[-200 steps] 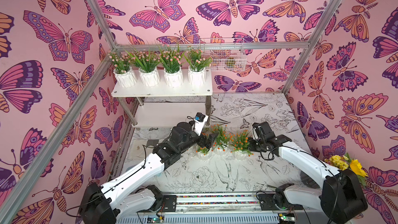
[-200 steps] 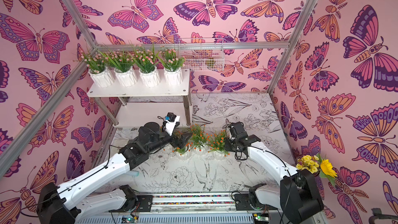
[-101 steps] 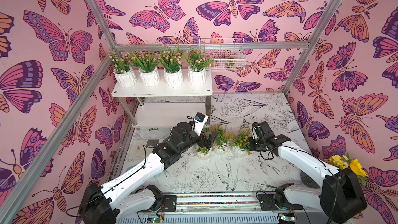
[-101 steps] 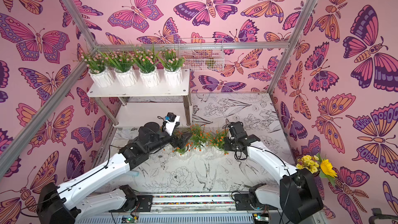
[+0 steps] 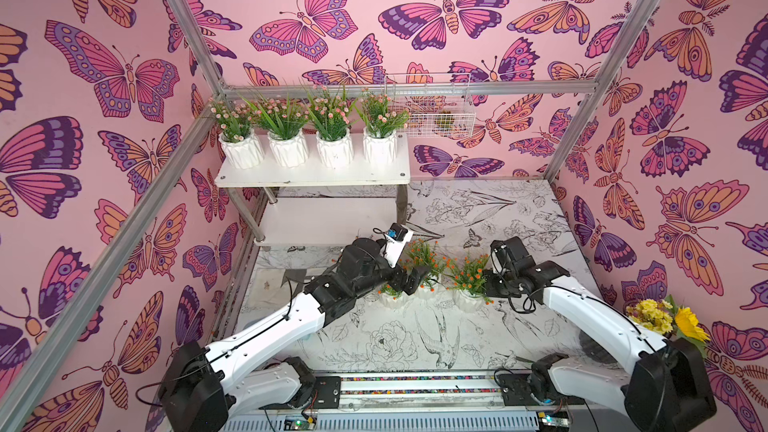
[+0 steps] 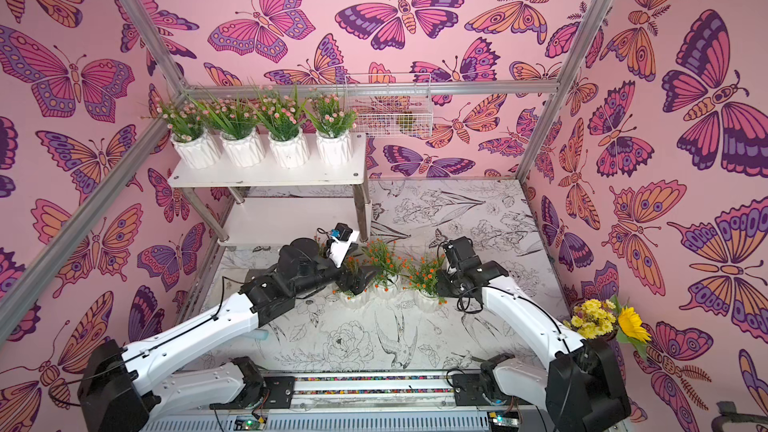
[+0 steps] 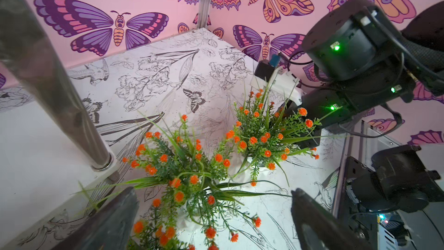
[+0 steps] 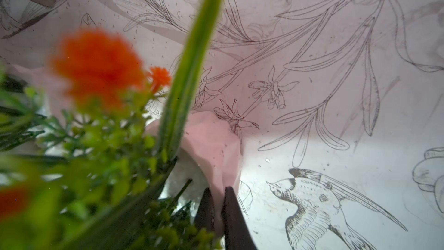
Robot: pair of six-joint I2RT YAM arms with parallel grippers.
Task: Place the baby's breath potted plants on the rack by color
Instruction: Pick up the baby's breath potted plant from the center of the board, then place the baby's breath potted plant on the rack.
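Orange potted plant (image 8: 211,145), rim pinched by right hand (image 8: 217,190), apparently on table (image 8: 336,140).

1. Both top views hang high at the front, above the arm bases, looking steeply down and back at the pink butterfly-print rear wall (image 5: 374,56). From that distance they take in the whole cell.
2. Set side by side, they share almost everything: the white two-tier rack on silver legs (image 5: 311,178), the white tabletop printed with line-drawn flowers and birds (image 5: 415,342), and both arms.
3. The left wrist camera sits low, looking past the left gripper (image 7: 213,192) across the orange-flowered sprays (image 7: 192,169) toward the right arm (image 7: 348,51) and a far corner.
4. The right wrist camera peers down past the right gripper (image 8: 217,188), so near one spray's white ribbed pot (image 8: 216,145) that the blooms blur.
5. All four views share that plant cluster and the tabletop.
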